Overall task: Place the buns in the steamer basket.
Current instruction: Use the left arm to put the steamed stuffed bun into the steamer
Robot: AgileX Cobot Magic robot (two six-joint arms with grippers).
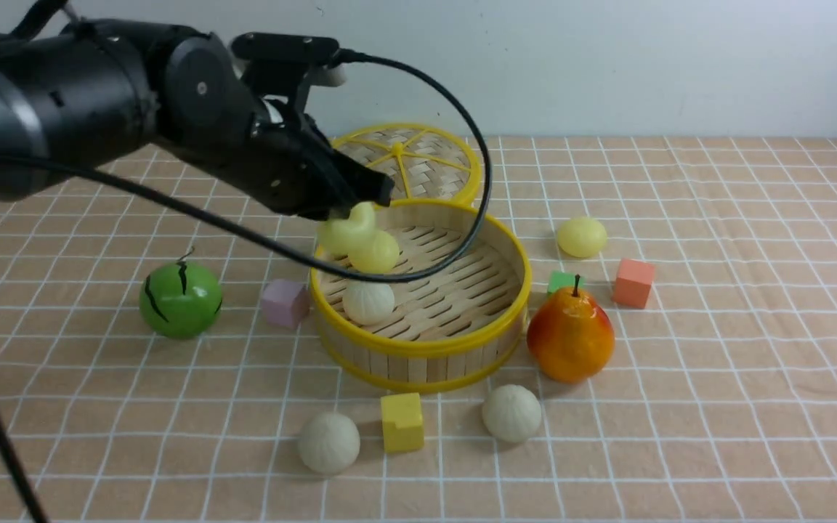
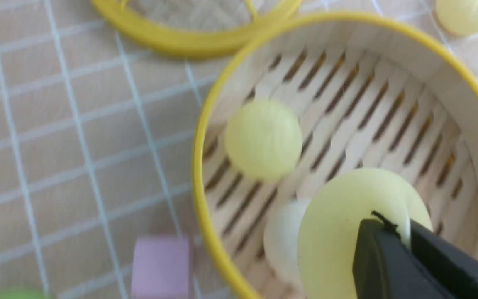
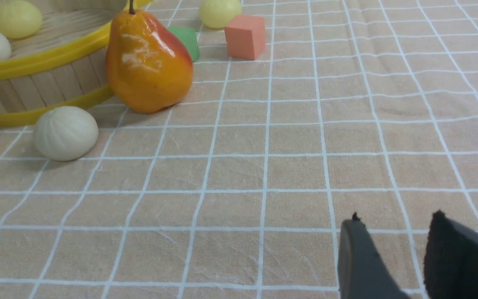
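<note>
L gripper (image 2: pixel 394 233) clamped on pinched yellow bun (image 2: pixel 338 236), above steamer basket (image 1: pixel 462 341) near its left rim. Bun deforms: soft, light, prob springy, so grip across middle, gently. 2nd yellow bun (image 1: pixel 373 252) + white bun (image 1: pixel 368 302) on basket floor. R gripper (image 3: pixel 392 249) jaws apart, empty. L wrist view blurry, fingertips partly hidden.

Cloth (image 1: pixel 716 363): peach with a white grid. Steamer basket (image 1: pixel 506 341): pale wood slats, yellow rims. Lid (image 1: pixel 455 156): tan weave, yellow spokes. 3 off-white buns (image 1: pixel 329 442) (image 1: pixel 511 412) (image 1: pixel 368 302), pleated; 3 pale yellow buns (image 1: pixel 582 237) (image 1: pixel 373 251) (image 1: pixel 342 231), maybe faintly pleated, too blurry. Melon ball (image 1: pixel 180 299): green with black stripes. Pear (image 1: pixel 570 335): orange-red.
</note>
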